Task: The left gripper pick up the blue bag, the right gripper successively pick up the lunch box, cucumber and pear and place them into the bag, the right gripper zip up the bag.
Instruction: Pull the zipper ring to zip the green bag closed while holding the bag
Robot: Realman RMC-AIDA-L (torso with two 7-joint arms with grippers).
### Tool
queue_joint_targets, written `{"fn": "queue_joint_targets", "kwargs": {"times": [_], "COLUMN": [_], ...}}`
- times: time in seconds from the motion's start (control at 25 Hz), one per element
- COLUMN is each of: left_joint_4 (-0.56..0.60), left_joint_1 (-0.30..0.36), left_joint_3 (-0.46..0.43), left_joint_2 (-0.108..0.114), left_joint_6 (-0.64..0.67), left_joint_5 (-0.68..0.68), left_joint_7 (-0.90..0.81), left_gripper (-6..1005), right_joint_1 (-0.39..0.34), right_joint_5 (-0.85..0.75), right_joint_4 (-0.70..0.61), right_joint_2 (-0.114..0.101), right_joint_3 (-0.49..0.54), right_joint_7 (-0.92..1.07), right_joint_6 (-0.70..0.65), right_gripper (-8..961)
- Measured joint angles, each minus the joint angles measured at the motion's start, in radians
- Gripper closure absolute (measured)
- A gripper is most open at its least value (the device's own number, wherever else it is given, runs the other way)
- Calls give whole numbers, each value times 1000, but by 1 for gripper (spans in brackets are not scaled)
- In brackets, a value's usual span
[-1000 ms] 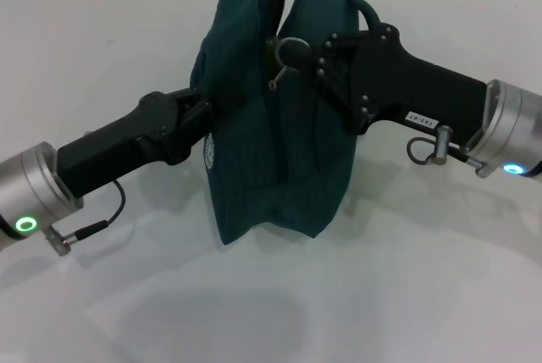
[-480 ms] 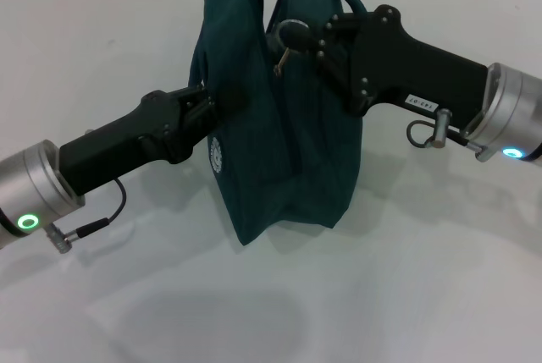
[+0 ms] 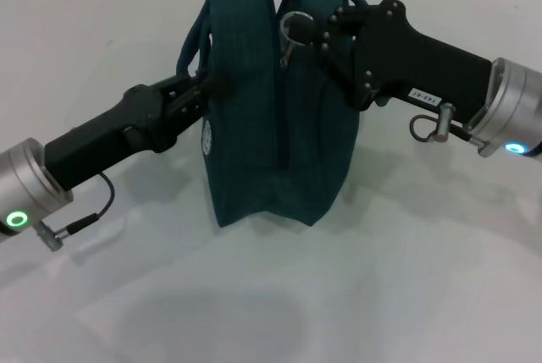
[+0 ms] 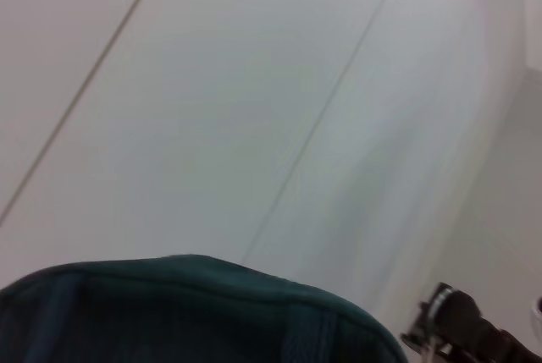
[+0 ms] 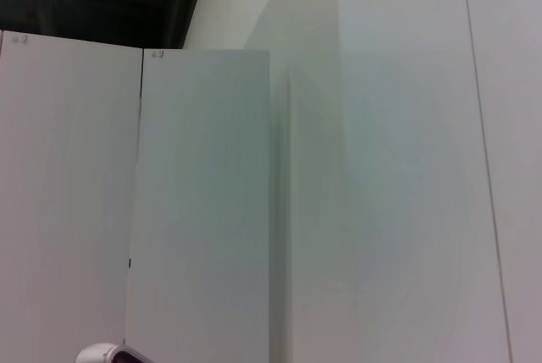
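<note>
The bag hangs between both tools, the left tool letting go of its near side; the right tool is at the top seam, grip unclear; draw the zip steadily along.

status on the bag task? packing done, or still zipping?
Packing looks done: no lunch box, cucumber or pear shows on the table, though the blue bag's inside is hidden. In hand: the left gripper is letting go of the bag's side, and the right gripper is at the top seam by the metal ring. Left: finishing the zip; the seam's far end isn't visible.
</note>
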Motion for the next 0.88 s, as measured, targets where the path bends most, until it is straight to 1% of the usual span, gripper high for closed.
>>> {"fn": "queue_joint_targets", "kwargs": {"times": [0.16, 0.32, 0.56, 0.68, 0.8, 0.88], "left_joint_4": [-30, -26, -20, -17, -9, 4], "left_joint_1": [-5, 6, 46, 68, 94, 107], "left_joint_3": [-32, -34, -37, -67, -119, -125], "left_joint_2": [2, 3, 14, 14, 13, 11], "left_joint_6": [-2, 2, 10, 21, 40, 47], "left_joint_5": [1, 4, -2, -9, -9, -9], "left_joint_7": [-3, -3, -3, 2, 7, 7], "left_gripper": [779, 724, 483, 477, 471, 467], "right_joint_1": [2, 12, 51, 72, 99, 105], "right_joint_5": [0, -11, -22, -21, -18, -17], "right_joint_4": [1, 2, -3, -6, -8, -9], "right_joint_2": [2, 5, 11, 12, 12, 12], "right_joint_3": [-6, -12, -28, -30, -34, -33], "right_joint_7": [0, 0, 0, -1, -7, -10], "right_joint_6": [0, 2, 25, 55, 74, 82], "right_gripper": [947, 947, 947, 947, 947, 947]}}
